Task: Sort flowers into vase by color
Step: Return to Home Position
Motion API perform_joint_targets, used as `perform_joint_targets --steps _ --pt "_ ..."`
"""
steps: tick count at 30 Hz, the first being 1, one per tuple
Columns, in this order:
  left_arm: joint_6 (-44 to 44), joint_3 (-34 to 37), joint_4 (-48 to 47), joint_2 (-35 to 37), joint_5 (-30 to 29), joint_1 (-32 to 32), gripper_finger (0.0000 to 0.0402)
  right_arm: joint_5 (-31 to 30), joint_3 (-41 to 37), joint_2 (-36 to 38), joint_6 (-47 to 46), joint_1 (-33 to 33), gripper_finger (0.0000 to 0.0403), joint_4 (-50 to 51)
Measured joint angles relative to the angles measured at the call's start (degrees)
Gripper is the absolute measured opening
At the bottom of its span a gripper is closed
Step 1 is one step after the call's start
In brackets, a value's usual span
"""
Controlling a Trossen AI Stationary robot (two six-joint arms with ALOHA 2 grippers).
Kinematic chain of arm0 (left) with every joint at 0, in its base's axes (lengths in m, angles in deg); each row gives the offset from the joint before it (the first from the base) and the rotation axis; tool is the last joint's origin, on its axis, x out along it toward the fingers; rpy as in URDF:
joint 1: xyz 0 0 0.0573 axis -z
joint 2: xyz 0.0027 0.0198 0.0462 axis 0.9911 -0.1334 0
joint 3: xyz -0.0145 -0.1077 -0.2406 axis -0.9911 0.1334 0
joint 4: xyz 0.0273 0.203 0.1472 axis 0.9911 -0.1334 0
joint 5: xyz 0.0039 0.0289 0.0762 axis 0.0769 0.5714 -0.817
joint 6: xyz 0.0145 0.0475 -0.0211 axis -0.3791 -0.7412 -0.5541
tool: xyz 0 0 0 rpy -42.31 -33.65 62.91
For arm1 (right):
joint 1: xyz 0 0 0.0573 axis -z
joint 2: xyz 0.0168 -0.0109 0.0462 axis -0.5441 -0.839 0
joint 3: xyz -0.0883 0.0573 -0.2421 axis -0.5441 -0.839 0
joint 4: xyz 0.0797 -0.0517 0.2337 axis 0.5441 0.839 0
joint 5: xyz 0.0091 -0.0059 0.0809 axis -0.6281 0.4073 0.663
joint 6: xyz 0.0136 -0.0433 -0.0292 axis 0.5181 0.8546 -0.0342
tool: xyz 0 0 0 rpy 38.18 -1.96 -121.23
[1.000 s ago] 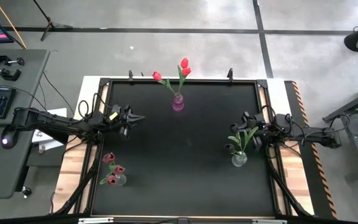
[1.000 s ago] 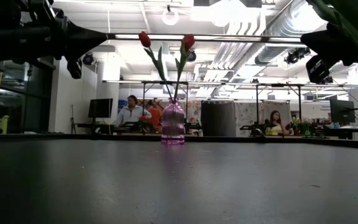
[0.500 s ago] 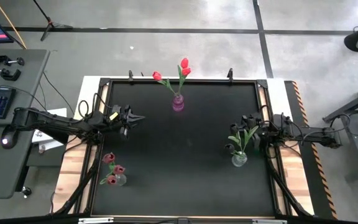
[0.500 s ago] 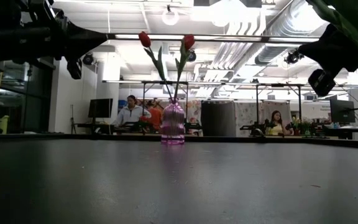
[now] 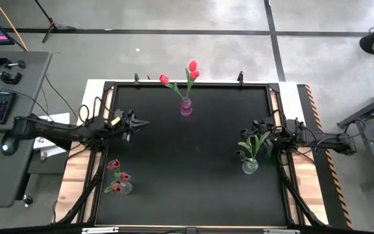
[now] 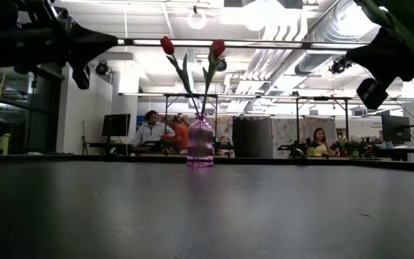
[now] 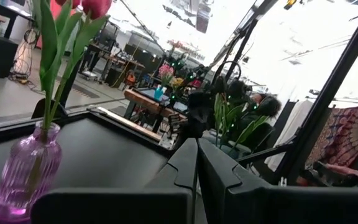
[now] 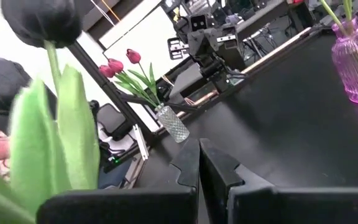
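1. The left gripper (image 5: 140, 122) hangs over the left side of the table (image 5: 193, 195). Its two fingers are pressed together with nothing between them, and they point in toward the middle.
2. The right gripper (image 8: 199, 146) is across from it, over the right side of the table. Its fingers also meet, with only a thin seam showing, and they carry nothing. It sits just beside the green leaves of the bunch on that side.
3. That bunch is the dark tulips (image 8: 42, 22), standing in the right clear vase (image 5: 250, 168) near the front right of the table. Their leaves fan out above the rim toward the gripper.
4. At the middle of the far edge stands the purple vase (image 5: 186, 108). It holds the red tulips (image 5: 193, 67), whose stems lean apart so that one head hangs well off to the left of the others.
5. At the front left, near the table's edge, is the left clear vase (image 5: 126, 188). It holds the pink tulips (image 5: 114, 166); three heads show, lying low and leaning toward the left arm's side.
6. Every flower I can make out stands in one of these three vases.
7. Beyond the table, people (image 6: 149, 131) sit at desks far back in the room.
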Motion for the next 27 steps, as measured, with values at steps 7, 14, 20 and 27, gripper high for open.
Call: perform_joint_targets --steps 7,14,20,27 --pt "0.0 0.0 -7.5 11.0 0.0 0.0 0.0000 0.0 0.0 0.1 0.0 0.0 0.0000 0.0" --pt "0.0 0.0 -9.9 20.4 0.0 0.0 0.0000 0.0 0.0 -0.2 0.0 0.0 0.0000 0.0" --pt "0.0 0.0 -10.0 26.5 0.0 0.0 0.0000 0.0 0.0 -0.2 0.0 0.0 0.0000 0.0" --pt "0.0 0.0 -9.9 34.7 0.0 0.0 0.0000 0.0 0.0 -0.2 0.0 0.0 0.0000 0.0"
